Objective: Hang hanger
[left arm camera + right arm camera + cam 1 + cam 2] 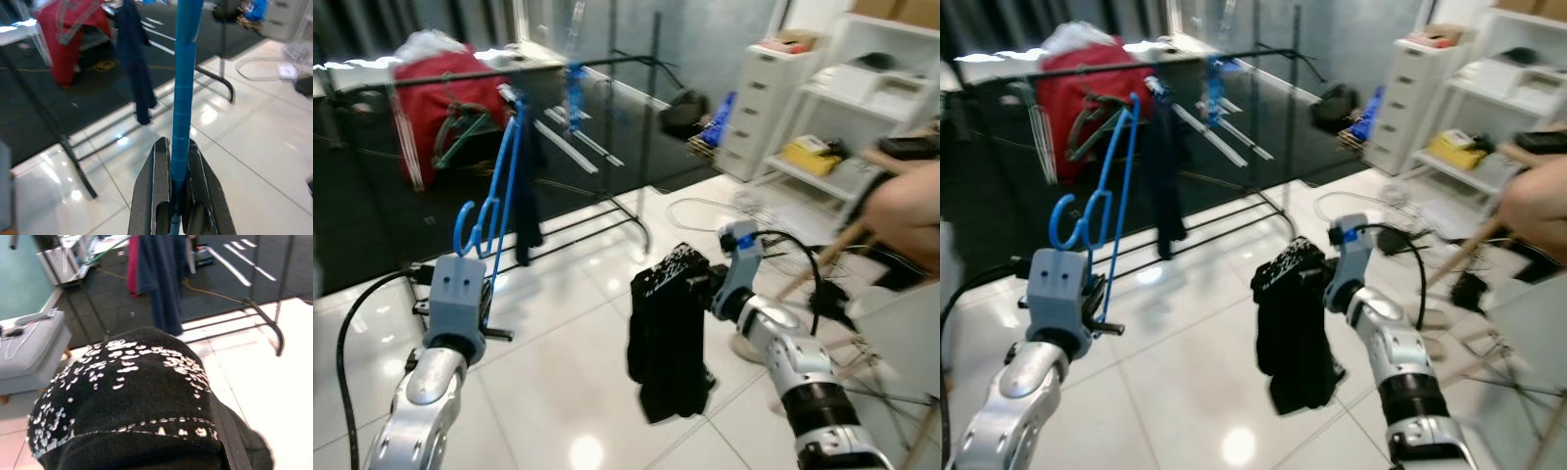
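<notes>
Left eye view takes in the black metal clothes rack (651,211) standing ahead by the dark mat, its top rail crossing the scene with a dark navy garment (526,196) already hanging off it, and a red bag (445,103) slumped behind. Over on the robot's right, a black sequinned garment (671,333) droops from the right gripper (700,289), draped right over it so I cannot tell how its fingers stand. A person's leg (911,211) sits at the far right edge, near white shelving (862,88). Now the key piece: the thin blue plastic hanger (494,201), held upright and raised by the left gripper (178,191), whose two black fingers are pinched tight on its narrow shaft, the hook curling beside the wrist rather than up near the rail. It's slim and smooth, looks slightly bowed. The risk, I'd say, is that such a skinny shaft twists or slips in the pinch as it is lifted, so the hook misses the rail, or it snags that navy garment on approach.
</notes>
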Motion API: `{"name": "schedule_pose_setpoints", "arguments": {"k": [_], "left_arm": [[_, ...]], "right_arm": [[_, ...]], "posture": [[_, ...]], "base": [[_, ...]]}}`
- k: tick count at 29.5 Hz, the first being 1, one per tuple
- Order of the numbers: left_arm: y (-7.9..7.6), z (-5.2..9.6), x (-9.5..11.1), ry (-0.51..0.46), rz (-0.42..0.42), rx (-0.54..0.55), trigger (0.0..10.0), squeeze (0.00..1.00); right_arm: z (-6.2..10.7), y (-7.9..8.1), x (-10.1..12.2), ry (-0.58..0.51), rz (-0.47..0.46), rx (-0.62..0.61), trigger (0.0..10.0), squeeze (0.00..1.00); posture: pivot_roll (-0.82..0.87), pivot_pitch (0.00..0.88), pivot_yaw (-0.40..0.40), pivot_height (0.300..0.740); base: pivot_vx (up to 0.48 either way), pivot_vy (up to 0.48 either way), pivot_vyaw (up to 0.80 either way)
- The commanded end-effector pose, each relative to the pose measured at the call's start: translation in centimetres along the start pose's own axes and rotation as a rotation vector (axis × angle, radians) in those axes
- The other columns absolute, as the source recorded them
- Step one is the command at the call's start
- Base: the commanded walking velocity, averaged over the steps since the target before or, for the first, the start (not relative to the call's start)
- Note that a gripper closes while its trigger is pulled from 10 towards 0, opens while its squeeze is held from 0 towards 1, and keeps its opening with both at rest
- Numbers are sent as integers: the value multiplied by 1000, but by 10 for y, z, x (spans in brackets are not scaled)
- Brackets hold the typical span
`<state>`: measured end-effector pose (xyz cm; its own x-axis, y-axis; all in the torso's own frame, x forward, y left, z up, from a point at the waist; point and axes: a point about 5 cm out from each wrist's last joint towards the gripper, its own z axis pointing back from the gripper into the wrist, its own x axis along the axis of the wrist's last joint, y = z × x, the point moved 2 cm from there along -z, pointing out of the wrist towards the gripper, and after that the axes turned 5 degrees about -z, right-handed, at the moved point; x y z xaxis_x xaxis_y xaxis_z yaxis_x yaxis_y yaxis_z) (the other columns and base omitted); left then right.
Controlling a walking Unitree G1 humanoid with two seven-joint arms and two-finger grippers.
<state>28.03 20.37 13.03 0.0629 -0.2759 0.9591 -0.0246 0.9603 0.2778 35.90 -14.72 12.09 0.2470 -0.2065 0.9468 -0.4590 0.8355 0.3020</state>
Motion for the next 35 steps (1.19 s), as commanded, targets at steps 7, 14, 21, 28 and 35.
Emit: {"name": "schedule_pose_setpoints", "arguments": {"k": [7, 14, 21, 28, 35], "left_arm": [[-2, -10, 0, -12, -79, -29, 10000, 0], [-3, -12, 2, -30, -100, -38, 10000, 0], [-2, -13, 1, -40, -108, -28, 10000, 0], [-3, -18, -3, -41, -140, -12, 10000, 0], [-8, -32, -25, 22, -198, -25, 10000, 0]], "right_arm": [[-5, -1, 9, -30, -5, 3, 10000, 0], [-6, -3, 9, -30, -15, -8, 10000, 0], [-6, -5, 9, -37, -39, -21, 10000, 0], [-9, -10, 4, -28, -66, -39, 10000, 0], [-14, -19, -7, 4, -65, -89, 10000, 0]], "posture": [[67, 0, -69, 740], [72, 0, -70, 740], [73, 0, -67, 740], [76, 0, -60, 740], [94, 0, -67, 740]], "base": [[0, 0, -800], [0, 0, -800], [0, 0, -800], [0, 0, -800], [0, 0, -800]]}}
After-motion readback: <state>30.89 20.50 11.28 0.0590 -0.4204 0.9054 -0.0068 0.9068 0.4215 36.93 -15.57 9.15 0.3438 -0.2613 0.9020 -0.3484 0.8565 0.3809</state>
